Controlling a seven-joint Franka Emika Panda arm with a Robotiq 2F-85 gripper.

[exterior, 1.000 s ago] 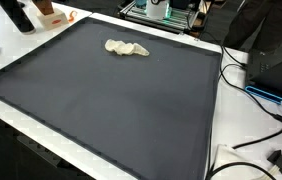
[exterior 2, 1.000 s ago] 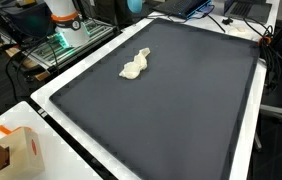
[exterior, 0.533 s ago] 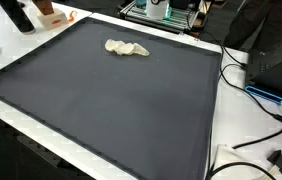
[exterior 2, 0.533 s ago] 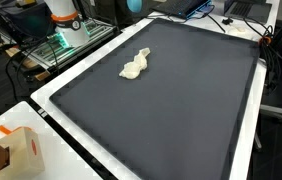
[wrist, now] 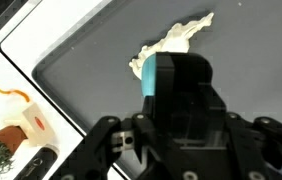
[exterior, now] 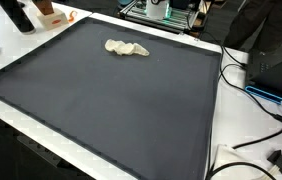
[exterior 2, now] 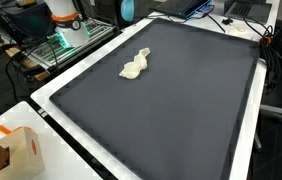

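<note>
A crumpled cream cloth (exterior: 127, 47) lies on the far part of a large dark grey mat (exterior: 111, 110); it shows in both exterior views (exterior 2: 134, 65). In the wrist view the cloth (wrist: 173, 43) lies beyond my gripper (wrist: 181, 95), whose black body fills the lower frame, with a teal thing in its grip. The gripper hangs above the mat (wrist: 101, 70), apart from the cloth. Its fingertips do not show, so I cannot tell whether it is open or shut. The end of the held teal thing shows at the top edge of an exterior view.
The mat (exterior 2: 171, 110) lies on a white table (exterior 2: 56, 135). A small white box with orange markings (exterior 2: 16, 150) stands at one corner, also in the wrist view (wrist: 21, 125). Cables (exterior: 256, 90) and equipment lie along the other side. A rack (exterior 2: 66, 35) stands behind.
</note>
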